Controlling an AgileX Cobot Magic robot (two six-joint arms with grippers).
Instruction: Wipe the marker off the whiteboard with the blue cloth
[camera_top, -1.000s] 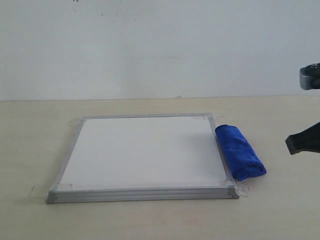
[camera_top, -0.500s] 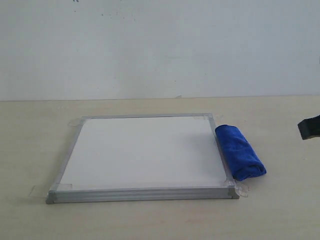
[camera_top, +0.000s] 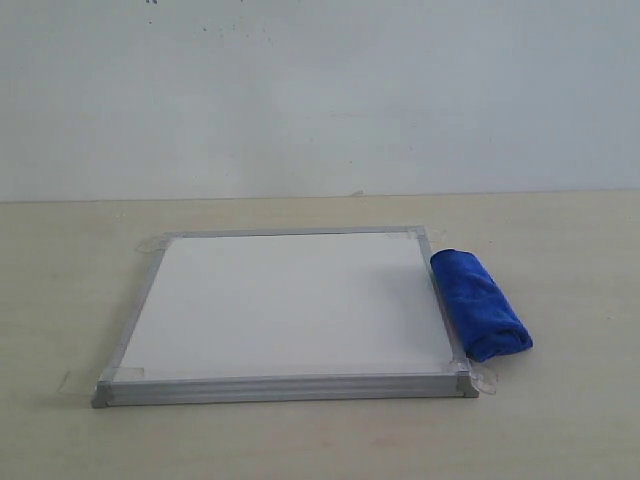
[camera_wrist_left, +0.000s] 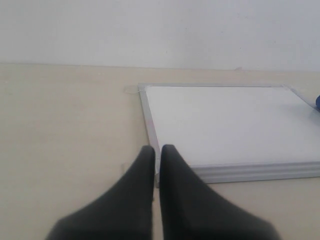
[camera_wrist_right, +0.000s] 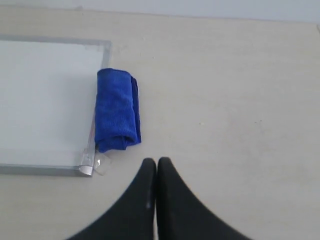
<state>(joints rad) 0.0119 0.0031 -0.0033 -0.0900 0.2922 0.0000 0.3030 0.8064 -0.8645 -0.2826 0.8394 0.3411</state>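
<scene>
The left end effector (camera_wrist_left: 157, 149) is clenched on nothing, its two dark fingers pressed together with only a slit between them. It hangs low over the desk (camera_wrist_left: 65, 125), and the near corner of the whiteboard (camera_wrist_left: 225, 125) lies just ahead of its tips. Beyond that corner the board runs away from it flat and plain white. No red marker shows on it in any view, so any lines left would be too faint to read here, and a wipe aimed by guess could miss them. At the far side of the board from this end effector, the blue cloth (camera_wrist_right: 116, 110) lies as a thick roll on the desk, touching the silver frame (camera_wrist_left: 148, 120). The right end effector (camera_wrist_right: 153, 162) is also clenched and empty, and the cloth sits ahead of it, off toward the board. A clear tape tab (camera_wrist_right: 102, 164) lies beside the roll's near end. The risk lies in the pickup. Fingers that come down closed would shove the roll instead of straddling it, and with the cloth tight against the frame one finger could land on the metal edge or snag the tab. A pinch on only the outer layer would probably let the roll unwind and trail.
</scene>
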